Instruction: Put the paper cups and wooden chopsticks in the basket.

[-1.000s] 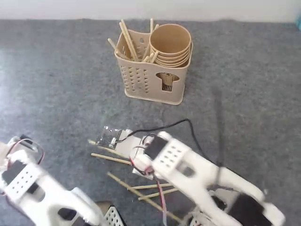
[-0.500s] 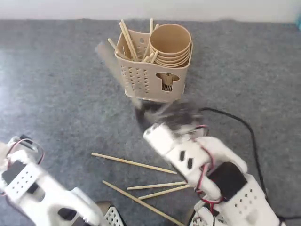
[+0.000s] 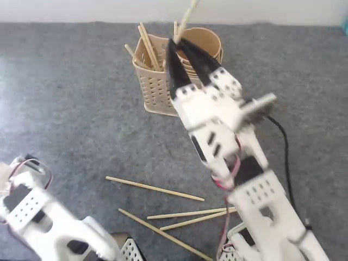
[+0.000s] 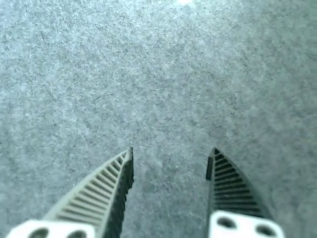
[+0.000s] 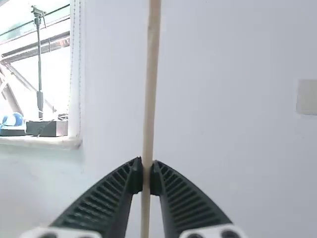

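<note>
A beige perforated basket (image 3: 155,89) stands at the back of the grey carpet. It holds a stack of paper cups (image 3: 209,39) and several wooden chopsticks (image 3: 145,43). My right gripper (image 3: 177,42) is raised over the basket's rim, shut on one chopstick (image 3: 187,15) that points upward. In the right wrist view the gripper (image 5: 146,166) pinches that chopstick (image 5: 151,74) between its black pads. Several loose chopsticks (image 3: 155,188) lie on the carpet in front. My left gripper (image 4: 171,151) stands open over bare carpet, its arm (image 3: 32,212) low at the front left.
A black cable (image 3: 283,141) trails along the right arm over the carpet. The right arm's white body (image 3: 217,125) covers the basket's front right side. A white wall and a window (image 5: 34,74) lie behind the held chopstick.
The right arm rose from the carpet with a chopstick and swung back over the basket. The left arm has stayed still.
</note>
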